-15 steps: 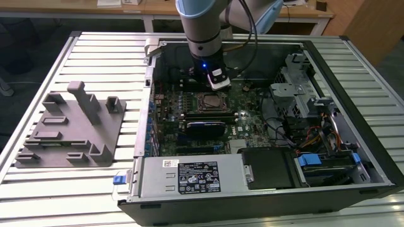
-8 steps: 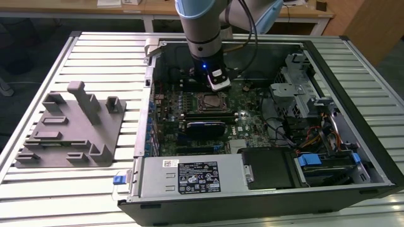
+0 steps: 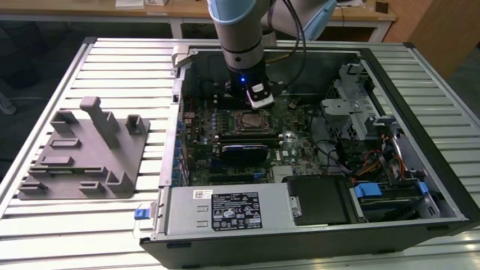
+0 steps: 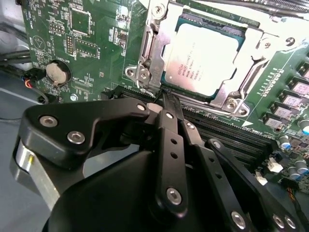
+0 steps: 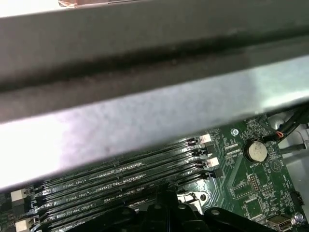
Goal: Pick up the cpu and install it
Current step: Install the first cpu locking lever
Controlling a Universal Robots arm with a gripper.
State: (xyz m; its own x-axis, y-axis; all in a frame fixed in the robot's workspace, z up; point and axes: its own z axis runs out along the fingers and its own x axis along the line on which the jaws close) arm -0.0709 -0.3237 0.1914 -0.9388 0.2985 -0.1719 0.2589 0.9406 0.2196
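- Exterior view: arm reaching down into the open computer case point(image 3: 420, 185) on the slatted surface point(image 3: 112, 62), gripper point(image 3: 259, 101) poised just above the socket frame point(image 3: 253, 120); grey fixture point(image 3: 82, 154) lying well apart, toward the exterior view's left.
- Second wrist view: cpu point(image 4: 205, 55) seated flat in the socket frame point(image 4: 145, 63), metal top up, square, no long axis; printed side facing the camera.
- Same view: fingers point(image 4: 170, 104) drawn together to a closed tip, gripping nothing, just beside the frame's edge.
- First wrist view: memory slots point(image 5: 120, 186) and coin battery point(image 5: 256, 151).
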